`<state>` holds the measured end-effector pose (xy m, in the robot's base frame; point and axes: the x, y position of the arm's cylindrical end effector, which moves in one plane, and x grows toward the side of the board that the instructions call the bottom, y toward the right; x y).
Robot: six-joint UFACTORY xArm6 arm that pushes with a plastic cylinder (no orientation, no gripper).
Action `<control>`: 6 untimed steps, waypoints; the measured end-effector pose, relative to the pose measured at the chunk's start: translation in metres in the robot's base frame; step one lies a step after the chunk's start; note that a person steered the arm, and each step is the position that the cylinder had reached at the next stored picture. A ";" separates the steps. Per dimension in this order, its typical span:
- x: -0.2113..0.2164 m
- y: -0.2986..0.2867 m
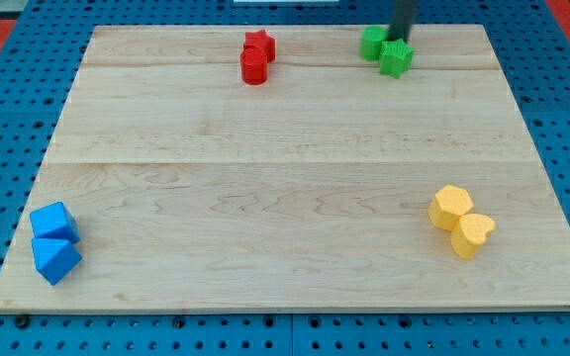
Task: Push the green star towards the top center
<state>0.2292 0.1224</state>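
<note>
The green star (396,57) lies near the view's top, right of centre, on the wooden board (285,178). A second green block (371,42), rounded in shape, touches its upper left side. My tip (400,40) comes down from the view's top edge and stands just above the star, at its upper right, right of the second green block.
A red star (259,43) and a red cylinder (254,65) sit together at the top centre-left. Two blue blocks (54,241) lie at the bottom left. Two yellow blocks (461,222) lie at the lower right. Blue pegboard surrounds the board.
</note>
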 end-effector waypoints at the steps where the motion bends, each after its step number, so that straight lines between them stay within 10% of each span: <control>1: 0.016 -0.066; 4: 0.003 0.098; 6: 0.049 -0.014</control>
